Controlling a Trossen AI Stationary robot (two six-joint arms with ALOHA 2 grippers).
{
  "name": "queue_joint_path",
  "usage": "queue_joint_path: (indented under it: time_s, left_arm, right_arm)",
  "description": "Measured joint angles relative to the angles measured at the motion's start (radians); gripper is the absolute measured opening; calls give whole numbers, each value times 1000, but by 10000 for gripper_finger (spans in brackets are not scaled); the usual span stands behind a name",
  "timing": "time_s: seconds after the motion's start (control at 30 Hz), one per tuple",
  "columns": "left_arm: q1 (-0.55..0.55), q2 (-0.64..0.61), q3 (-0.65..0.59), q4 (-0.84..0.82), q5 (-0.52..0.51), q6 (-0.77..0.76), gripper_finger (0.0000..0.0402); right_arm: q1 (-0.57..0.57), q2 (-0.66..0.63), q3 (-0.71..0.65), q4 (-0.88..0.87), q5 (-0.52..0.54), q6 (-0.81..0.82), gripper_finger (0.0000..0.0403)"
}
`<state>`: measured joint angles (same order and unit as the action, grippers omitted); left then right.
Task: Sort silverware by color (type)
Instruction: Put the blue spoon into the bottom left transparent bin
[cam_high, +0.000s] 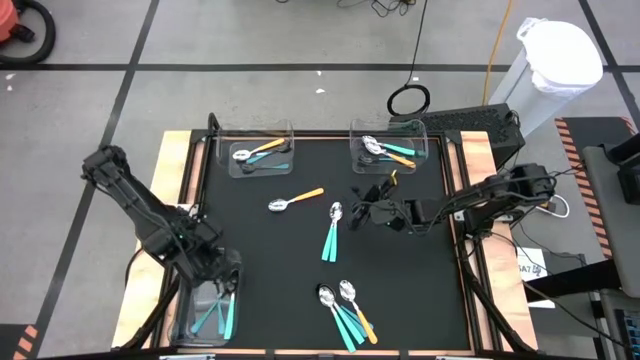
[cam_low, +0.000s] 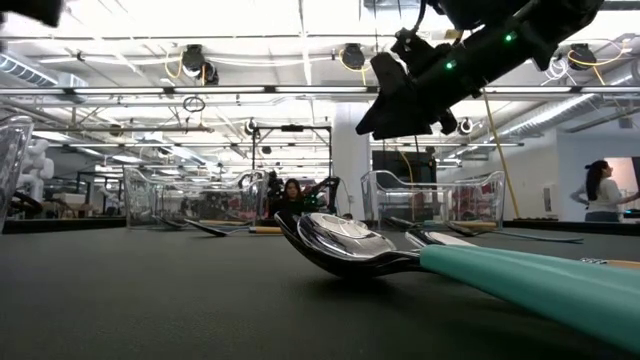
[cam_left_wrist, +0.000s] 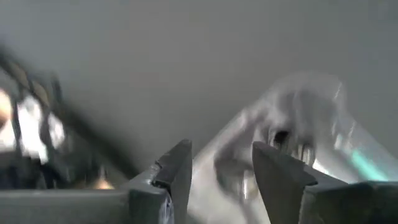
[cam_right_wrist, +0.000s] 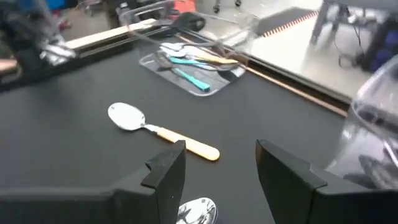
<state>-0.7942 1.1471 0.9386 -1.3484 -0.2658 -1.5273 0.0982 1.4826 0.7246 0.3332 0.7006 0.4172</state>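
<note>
The left gripper hung over the near-left bin, which held teal spoons, so that corner probably served as the teal pile; its fingers stood apart with nothing between them, as fits a drop into the bin. The right gripper hovered mid-table, jaws open and empty, facing the orange spoon lying loose on the mat, likely its next pick. Just beside it lay a teal pair, and a mixed cluster sat near the front edge. The far-left bin held an orange spoon with others, the far-right bin teal and orange ones.
</note>
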Motion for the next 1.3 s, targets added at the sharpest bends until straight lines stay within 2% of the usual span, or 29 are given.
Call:
queue_joint_path:
  time_s: [0.1, 0.2, 0.3, 0.43, 0.57, 0.67, 0.83, 1.03, 1.1, 1.2, 1.3]
  left_arm:
    - [24, -31, 0, 68, -153, 108, 162]
    - [73, -50, 0, 176, -236, 251, 162]
    - [143, -51, 0, 259, -295, 405, 162]
    - [292, -43, 0, 334, -310, 623, 162]
    - [468, -26, 0, 441, -258, 871, 162]
    - [595, 3, 1, 558, -176, 1052, 162]
    - [764, 91, 1, 749, -26, 1274, 162]
    - [853, 232, 1, 901, -1, 1369, 162]
    - [861, 271, 1, 938, 9, 1377, 162]
    - [868, 316, 1, 997, 58, 1378, 162]
    - [867, 341, 1, 1025, 80, 1378, 162]
  right_arm:
    - [-13, 6, 0, -5, 0, 80, 183]
    - [-18, 15, 0, -10, 0, 120, 183]
    - [-19, 22, 0, -14, -21, 124, 183]
    - [-27, 22, 0, -10, -52, 131, 183]
    - [-30, 20, 0, -21, -57, 107, 183]
    - [-30, 12, 0, -60, -99, 128, 183]
    - [-32, -28, 0, -307, -104, 247, 177]
    - [-61, -43, 0, -773, -106, 445, 154]
    - [-83, -34, 0, -892, -137, 480, 148]
    - [-119, -24, -13, -944, -213, 469, 138]
    - [-147, -24, -31, -889, -258, 417, 127]
